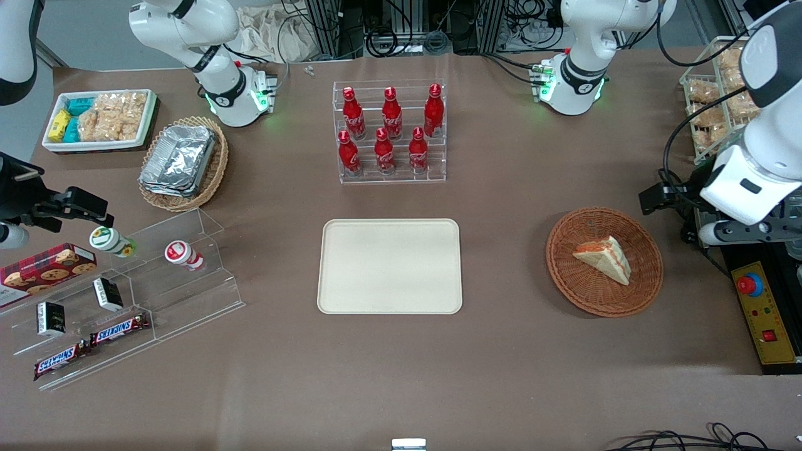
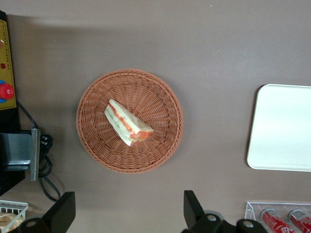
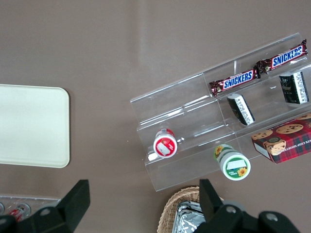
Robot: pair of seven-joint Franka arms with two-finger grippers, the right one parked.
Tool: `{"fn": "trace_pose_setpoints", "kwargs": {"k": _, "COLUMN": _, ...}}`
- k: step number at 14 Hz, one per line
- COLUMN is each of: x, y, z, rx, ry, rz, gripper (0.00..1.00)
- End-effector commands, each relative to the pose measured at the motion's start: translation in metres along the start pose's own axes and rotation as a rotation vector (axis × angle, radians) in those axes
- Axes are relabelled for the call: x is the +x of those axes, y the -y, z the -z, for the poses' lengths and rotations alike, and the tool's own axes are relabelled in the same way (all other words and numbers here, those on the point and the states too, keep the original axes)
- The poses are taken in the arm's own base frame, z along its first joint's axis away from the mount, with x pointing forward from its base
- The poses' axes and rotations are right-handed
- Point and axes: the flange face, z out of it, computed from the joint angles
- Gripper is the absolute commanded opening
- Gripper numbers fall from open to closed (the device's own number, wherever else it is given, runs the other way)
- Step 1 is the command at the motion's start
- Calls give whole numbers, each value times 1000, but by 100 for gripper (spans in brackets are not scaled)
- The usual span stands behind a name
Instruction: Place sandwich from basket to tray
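One sandwich lay in the round reddish-brown basket, near the tabletop's edge at the working arm's end. It was a wedge of white bread with an orange-red stripe along one side. It sat close to the middle of the basket, and woven floor showed all around it.

The gripper hung high above the table, just off the basket's rim and not over the sandwich yet. Its two black fingers were spread wide apart and held nothing.

I thought the first job was to get over the sandwich and come straight down. It looked best to put one finger on each flat bread face, so the wedge would not tip or slide. The bread looked soft, so a gentle squeeze seemed wise. A hard one might squash it or push the filling out. The basket wall was low, but I thought the fingers should stay away from the rim, or the light basket might scoot.

The cream tray lay flat near the middle of the tabletop, well apart from the basket, with nothing on it. Only bare brown tabletop lay between the two, so the way across looked open. A clear rack of red cola bottles stood farther from the front camera than the tray. A yellow control box sat at the table's edge near the basket, out of the path.
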Motion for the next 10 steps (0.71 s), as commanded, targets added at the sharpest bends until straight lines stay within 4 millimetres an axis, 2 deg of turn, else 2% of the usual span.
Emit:
{"fn": "trace_pose_setpoints", "kwargs": {"k": 1, "x": -9, "y": -5, "z": 17, "rx": -5, "ry": -3, "rz": 39, "gripper": 100}}
{"fn": "trace_pose_setpoints", "kwargs": {"k": 5, "x": -9, "y": -10, "z": 15, "rx": -8, "ry": 5, "rz": 160, "gripper": 100}}
{"fn": "trace_pose_setpoints", "kwargs": {"k": 8, "x": -7, "y": -1, "z": 13, "rx": -36, "ry": 27, "rz": 267, "gripper": 100}}
{"fn": "trace_pose_setpoints", "kwargs": {"k": 9, "x": -6, "y": 5, "z": 7, "rx": -43, "ry": 41, "rz": 324, "gripper": 100}}
{"fn": "trace_pose_setpoints", "kwargs": {"k": 10, "x": -3, "y": 7, "z": -9, "rx": -29, "ry": 59, "rz": 386, "gripper": 100}}
